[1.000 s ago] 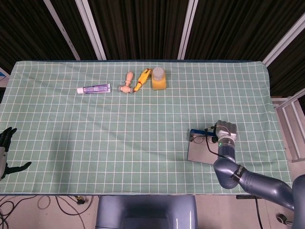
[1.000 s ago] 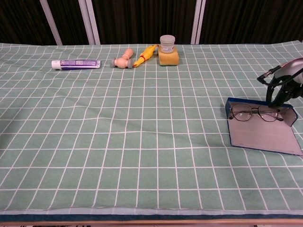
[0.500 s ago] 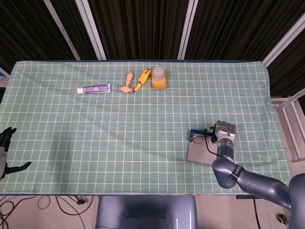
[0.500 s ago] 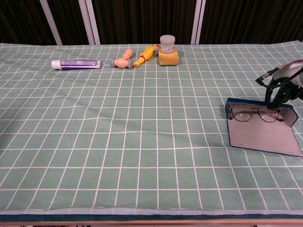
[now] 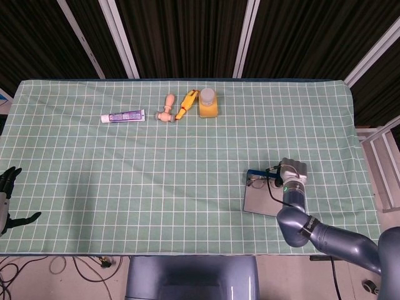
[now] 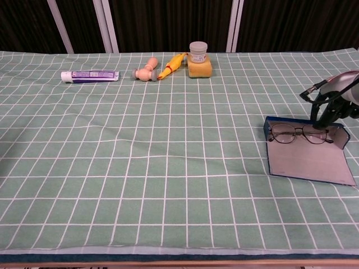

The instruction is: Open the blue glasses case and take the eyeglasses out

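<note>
the tabletop (image 5: 75, 181) is covered by a pale green cloth with a white grid, slightly rippled, and behind it stands a dark wall with slanting white posts. near the far edge lie a toothpaste tube (image 5: 123, 116), a small peach-coloured wooden figure (image 5: 167, 108), a yellow rubber chicken (image 5: 186, 103) and a clear jar (image 5: 208, 104) with a grey lid on a yellow-orange sponge. the tube carries blue and purple print, but the lettering is too small to read; no other writing can be made out.

the blue glasses case (image 6: 305, 161) lies open on the right side of the tabletop, near the front, its grey inside facing up. the eyeglasses (image 6: 296, 134) lie across the far end of the case, against its blue rim.

the right robot hand (image 6: 331, 103) is at the right-hand far corner of the case, dark fingers (image 6: 321, 114) pointing down to the right end of the glasses. whether it pinches the frame or only touches it cannot be told. in the head view the right robot hand (image 5: 291, 173) hides that corner.

the left robot hand (image 5: 7, 199) is at the left edge off the tabletop, fingers spread and holding nothing.
</note>
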### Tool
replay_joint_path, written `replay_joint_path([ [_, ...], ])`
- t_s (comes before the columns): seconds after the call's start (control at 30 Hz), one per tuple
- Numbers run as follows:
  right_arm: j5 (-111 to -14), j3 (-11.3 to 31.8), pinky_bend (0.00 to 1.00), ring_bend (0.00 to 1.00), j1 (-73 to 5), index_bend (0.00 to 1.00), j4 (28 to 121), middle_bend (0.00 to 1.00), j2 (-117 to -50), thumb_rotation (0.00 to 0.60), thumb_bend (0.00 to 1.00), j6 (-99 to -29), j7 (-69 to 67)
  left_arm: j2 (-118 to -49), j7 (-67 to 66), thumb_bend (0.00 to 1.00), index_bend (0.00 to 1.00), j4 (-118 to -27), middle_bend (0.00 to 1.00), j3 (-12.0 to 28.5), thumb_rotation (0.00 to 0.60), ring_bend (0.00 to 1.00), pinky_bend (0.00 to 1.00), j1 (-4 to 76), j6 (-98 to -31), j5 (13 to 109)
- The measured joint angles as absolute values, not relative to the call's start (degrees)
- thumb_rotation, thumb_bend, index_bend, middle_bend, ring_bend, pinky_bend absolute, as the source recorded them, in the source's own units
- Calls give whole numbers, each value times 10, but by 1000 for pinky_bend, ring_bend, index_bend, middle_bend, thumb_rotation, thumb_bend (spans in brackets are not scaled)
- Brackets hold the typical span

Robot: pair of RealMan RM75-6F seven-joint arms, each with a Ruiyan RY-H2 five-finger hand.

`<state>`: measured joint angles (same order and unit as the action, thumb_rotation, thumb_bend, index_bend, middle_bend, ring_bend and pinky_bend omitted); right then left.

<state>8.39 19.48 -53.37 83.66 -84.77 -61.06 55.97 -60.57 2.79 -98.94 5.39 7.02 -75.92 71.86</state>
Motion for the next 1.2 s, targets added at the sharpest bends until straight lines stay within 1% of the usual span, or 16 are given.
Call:
replay_joint_path([
  [0.23,50,209,912,989,-533,496,850,944,-848,600,501,-610,525,-606,28,0,0,-990,0,54,600,0,0,70,-760,719],
  [0.43,2,219,912,988,-532,505,859,943,-859,600,500,-619,480,-606,29,0,0,-990,0,54,600,0,0,70,-760,719],
  [0.87,-95,237,912,987,-522,516,856,944,-916,600,500,-641,372,-604,33,0,0,-990,0,54,600,0,0,70,-758,719],
  [1.2,-171,241,912,985,-515,519,837,943,-957,600,500,-670,311,-603,35,0,0,-990,0,55,600,0,0,70,-757,718],
])
